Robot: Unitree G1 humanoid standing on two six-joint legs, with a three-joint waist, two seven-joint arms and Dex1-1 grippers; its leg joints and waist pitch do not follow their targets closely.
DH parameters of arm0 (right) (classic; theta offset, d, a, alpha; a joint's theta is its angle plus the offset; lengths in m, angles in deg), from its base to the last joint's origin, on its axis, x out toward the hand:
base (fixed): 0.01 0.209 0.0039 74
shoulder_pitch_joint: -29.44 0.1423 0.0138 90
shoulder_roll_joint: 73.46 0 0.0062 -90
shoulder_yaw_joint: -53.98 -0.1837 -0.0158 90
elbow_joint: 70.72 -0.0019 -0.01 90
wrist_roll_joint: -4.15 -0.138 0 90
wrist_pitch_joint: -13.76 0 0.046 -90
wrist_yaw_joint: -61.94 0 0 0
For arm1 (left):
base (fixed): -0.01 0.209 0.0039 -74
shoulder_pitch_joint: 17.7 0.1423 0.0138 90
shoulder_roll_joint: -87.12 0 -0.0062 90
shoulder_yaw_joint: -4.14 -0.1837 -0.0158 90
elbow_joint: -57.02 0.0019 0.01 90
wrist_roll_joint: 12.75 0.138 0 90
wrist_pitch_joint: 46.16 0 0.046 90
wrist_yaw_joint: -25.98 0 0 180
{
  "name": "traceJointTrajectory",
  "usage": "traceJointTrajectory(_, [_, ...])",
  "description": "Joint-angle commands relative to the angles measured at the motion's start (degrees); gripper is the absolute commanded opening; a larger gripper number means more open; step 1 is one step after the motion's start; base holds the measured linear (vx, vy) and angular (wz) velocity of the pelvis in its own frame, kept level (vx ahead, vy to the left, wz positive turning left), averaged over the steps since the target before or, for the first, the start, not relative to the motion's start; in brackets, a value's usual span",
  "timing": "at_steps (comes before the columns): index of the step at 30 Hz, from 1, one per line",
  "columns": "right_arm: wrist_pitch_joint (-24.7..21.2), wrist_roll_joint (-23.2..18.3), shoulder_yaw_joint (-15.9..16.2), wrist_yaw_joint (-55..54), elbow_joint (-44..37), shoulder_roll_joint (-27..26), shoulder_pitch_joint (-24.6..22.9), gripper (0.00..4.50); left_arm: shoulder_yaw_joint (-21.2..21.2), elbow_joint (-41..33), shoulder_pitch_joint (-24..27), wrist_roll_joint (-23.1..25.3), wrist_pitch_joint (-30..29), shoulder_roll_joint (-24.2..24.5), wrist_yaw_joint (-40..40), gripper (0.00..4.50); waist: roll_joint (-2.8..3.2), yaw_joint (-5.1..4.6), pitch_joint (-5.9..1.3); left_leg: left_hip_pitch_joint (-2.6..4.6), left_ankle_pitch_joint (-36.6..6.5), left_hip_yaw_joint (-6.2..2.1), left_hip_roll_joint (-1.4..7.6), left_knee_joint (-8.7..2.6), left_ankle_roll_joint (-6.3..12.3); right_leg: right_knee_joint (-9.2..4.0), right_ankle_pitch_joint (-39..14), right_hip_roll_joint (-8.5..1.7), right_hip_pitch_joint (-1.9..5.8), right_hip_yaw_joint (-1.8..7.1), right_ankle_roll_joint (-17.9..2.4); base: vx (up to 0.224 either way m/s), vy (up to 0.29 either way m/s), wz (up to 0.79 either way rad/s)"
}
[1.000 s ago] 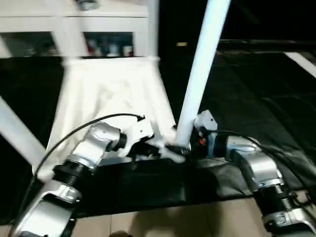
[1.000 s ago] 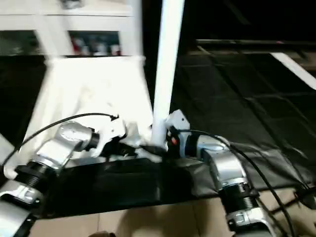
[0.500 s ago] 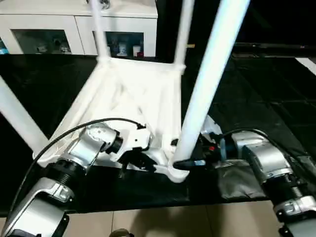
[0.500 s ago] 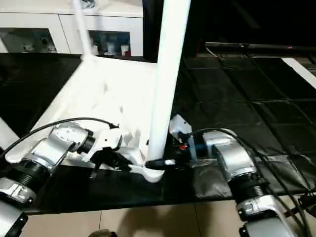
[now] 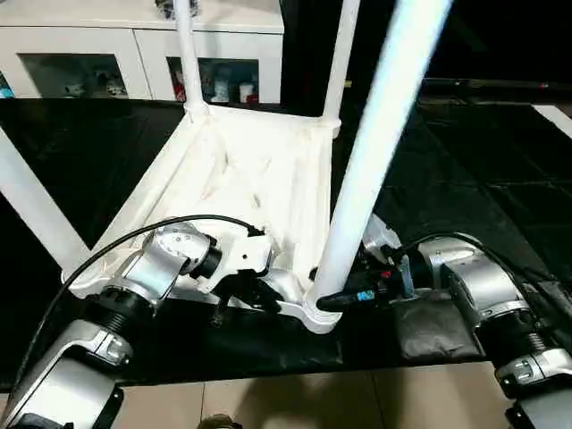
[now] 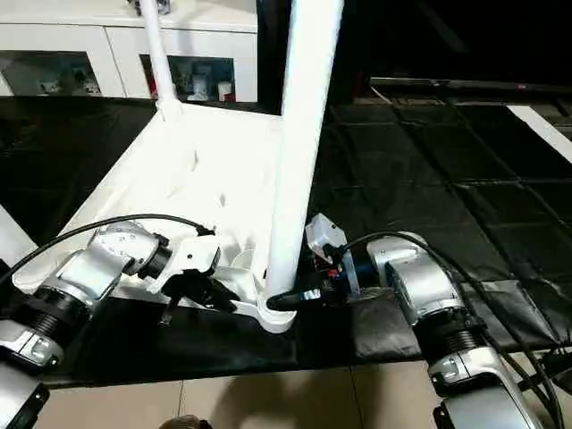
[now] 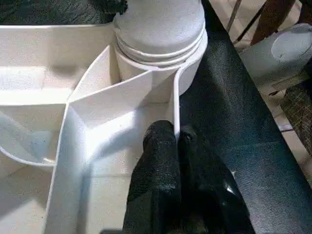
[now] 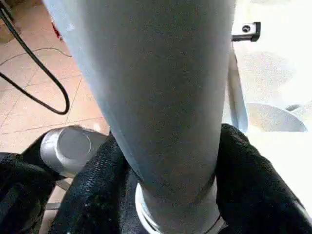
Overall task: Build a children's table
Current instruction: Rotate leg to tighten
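Note:
The children's table lies upside down on the black mat, its ribbed white top (image 5: pixel 259 170) facing up and its legs standing upright. The near right leg (image 5: pixel 375 152) rises from its corner socket (image 5: pixel 313 313). My right gripper (image 5: pixel 335 299) reaches in from the right at that leg's base, and its black fingers (image 8: pixel 97 195) press against both sides of the leg (image 8: pixel 161 97). My left gripper (image 7: pixel 176 136) is shut on the thin rim wall (image 7: pixel 173 105) of the top, just beside the same socket. Two far legs (image 5: pixel 188 54) stand at the back corners and another leg (image 5: pixel 31 214) at the left.
A white glass-door cabinet (image 5: pixel 89 54) stands behind the table. The black mat (image 5: pixel 465 179) stretches to the right, with a folded dark pad (image 5: pixel 438 326) under my right forearm. Tiled floor (image 5: pixel 268 402) runs along the mat's near edge. A black cable (image 5: pixel 134 241) loops over my left arm.
The camera has tilted and steadied. My right gripper's fingers have closed in around the base of the near right leg. The left gripper keeps its pinch on the rim.

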Motion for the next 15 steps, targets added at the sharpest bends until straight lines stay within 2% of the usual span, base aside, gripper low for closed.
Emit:
traceJointTrajectory(1, [-1.52, -1.41, 0.54, 1.23, -1.19, -0.38, -0.04, 2.13, -1.66, 0.16, -1.02, 0.91, -0.3, -0.63, 0.9, 0.0, -0.04, -0.39, -3.58, 1.84, -11.34, -0.62, 2.01, -3.45, 1.05, -3.12, -2.87, -2.84, 1.77, 1.64, -15.16, 0.0, 0.0, 0.0])
traceJointTrajectory(4, [-1.99, -1.92, 0.04, 0.26, -2.09, -0.95, -0.56, 2.06, -1.09, 0.21, -0.97, 0.64, -1.3, -0.87, 0.08, 0.0, -0.09, -0.4, -3.55, 1.85, -11.64, -0.6, 2.0, -3.48, 0.81, -3.17, -3.17, -2.83, 1.76, 1.68, -15.1, 0.0, 0.0, 0.0])
traceJointTrajectory(5, [-2.95, -2.3, -0.35, -0.93, -3.06, -1.42, -1.09, 2.06, -0.48, 0.16, -0.88, 0.31, -2.34, -1.21, -0.91, 0.0, 0.15, -0.41, -3.53, 1.88, -12.05, -0.65, 2.0, -3.54, 0.57, -3.21, -3.69, -2.85, 1.73, 1.67, -15.03, 0.0, 0.0, 0.0])
traceJointTrajectory(7, [-3.95, -1.57, -1.38, -7.61, -5.87, -3.3, -3.51, 2.05, 1.49, -0.9, -0.33, -0.73, -6.11, -2.57, -4.87, 0.0, 0.27, -0.44, -3.34, 1.95, -12.82, -0.64, 2.06, -3.79, -0.16, -3.37, -4.18, -2.77, 1.58, 1.8, -14.59, 0.0, 0.0, 0.0])
traceJointTrajectory(8, [-4.0, -0.86, -1.73, -10.71, -6.4, -4.27, -4.32, 2.04, 2.17, -1.38, -0.11, -0.91, -7.55, -3.23, -6.77, 0.0, 0.13, -0.57, -3.36, 1.88, -13.3, -0.75, 1.97, -3.84, -0.48, -3.35, -4.89, -2.81, 1.71, 1.73, -14.45, 0.0, 0.0, 0.0])
traceJointTrajectory(10, [-4.03, 0.54, -2.45, -16.71, -6.73, -6.43, -5.4, 2.04, 3.1, -2.72, 0.56, -1.32, -10.68, -4.61, -9.69, 0.0, 0.0, -1.13, -3.04, 1.88, -16.75, -0.97, 1.84, -4.29, -2.04, -4.06, -11.23, -3.09, 1.61, 1.83, -13.08, 0.0, 0.0, 0.0])
traceJointTrajectory(11, [-4.84, 1.86, -3.24, -22.96, -6.67, -9.08, -6.05, 2.02, 4.07, -4.24, 1.39, -1.45, -14.0, -6.54, -13.55, 0.0, 0.11, -1.3, -3.03, 1.78, -17.35, -1.13, 1.8, -4.37, -2.42, -4.18, -13.15, -3.2, 1.7, 1.82, -12.51, 0.0, 0.0, 0.0])
traceJointTrajectory(12, [-4.84, 1.86, -3.24, -22.96, -6.67, -9.08, -6.05, 2.0, 4.07, -4.24, 1.39, -1.45, -14.0, -6.54, -13.55, 0.0, 0.11, -1.88, -2.81, 1.74, -18.67, -1.24, 1.79, -4.61, -3.16, -4.5, -15.78, -3.16, 1.55, 1.83, -11.58, 0.0, 0.0, 0.0])
traceJointTrajectory(13, [-4.92, 2.07, -3.31, -23.72, -6.59, -9.41, -6.05, 1.99, 4.19, -4.34, 1.45, -1.42, -14.37, -6.83, -14.1, 0.0, 0.04, -2.21, -2.8, 1.89, -19.65, -1.29, 1.73, -4.61, -3.36, -4.73, -17.58, -3.21, 1.45, 1.82, -11.1, 0.0, 0.0, 0.0])
traceJointTrajectory(15, [-6.04, 4.64, -4.0, -32.86, -5.42, -13.38, -5.83, 1.98, 5.59, -5.32, 1.95, -1.04, -18.56, -10.42, -20.75, 0.0, 0.05, -3.22, -2.74, 1.79, -20.17, -1.52, 1.56, -4.71, -3.69, -5.21, -20.77, -3.22, 1.47, 1.79, -9.75, 0.0, 0.0, 0.0])
